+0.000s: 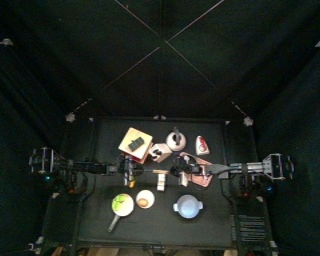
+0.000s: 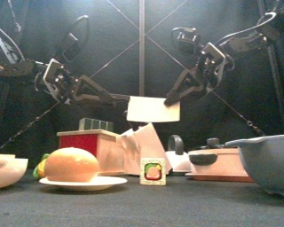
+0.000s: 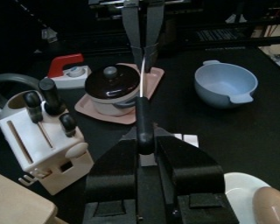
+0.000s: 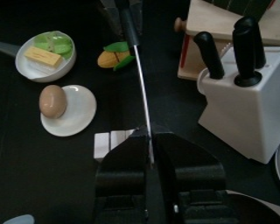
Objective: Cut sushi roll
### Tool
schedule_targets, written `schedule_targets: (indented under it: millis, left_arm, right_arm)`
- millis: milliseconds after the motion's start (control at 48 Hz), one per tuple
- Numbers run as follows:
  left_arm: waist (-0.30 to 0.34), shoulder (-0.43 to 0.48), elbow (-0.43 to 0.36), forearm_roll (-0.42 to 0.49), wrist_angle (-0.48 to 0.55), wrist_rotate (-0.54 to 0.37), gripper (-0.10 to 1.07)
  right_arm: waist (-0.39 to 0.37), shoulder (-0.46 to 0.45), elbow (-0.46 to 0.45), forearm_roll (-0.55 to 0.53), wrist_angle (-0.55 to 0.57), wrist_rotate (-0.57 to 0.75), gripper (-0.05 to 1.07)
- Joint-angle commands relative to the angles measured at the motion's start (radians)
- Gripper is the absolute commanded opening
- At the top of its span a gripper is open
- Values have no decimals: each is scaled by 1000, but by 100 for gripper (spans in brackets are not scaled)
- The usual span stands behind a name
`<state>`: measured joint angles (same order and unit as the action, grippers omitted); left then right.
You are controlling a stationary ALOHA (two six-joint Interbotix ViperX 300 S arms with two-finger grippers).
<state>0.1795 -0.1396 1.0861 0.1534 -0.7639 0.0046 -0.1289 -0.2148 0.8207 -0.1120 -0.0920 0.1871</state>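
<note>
The left pincer and right pincer each clamp the same black-handled knife, held above the black counter. Uneven pulling could wrench it loose.

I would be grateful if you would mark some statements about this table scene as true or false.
1. The left gripper and the right gripper both hold the same black-handled knife in the air above the table. True.
2. The white knife block has no knives in it. False: several black handles stick out of its top.
3. The dark pot has its lid on and stands on a pink mat. True.
4. The round brown food lies in the green bowl. False: it lies on a small white plate; the green bowl holds a yellow piece.
</note>
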Motion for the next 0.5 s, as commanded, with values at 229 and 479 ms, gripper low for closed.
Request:
schedule_targets:
  millis: [229, 479]
  left_arm:
    - [-5, 15, 3, -3, 41, 0, 42]
    - [-6, 63, -25, -3, 98, 0, 42]
  right_arm:
    - [12, 54, -23, 18, 5, 3, 43]
    - [25, 100, -29, 28, 14, 3, 43]
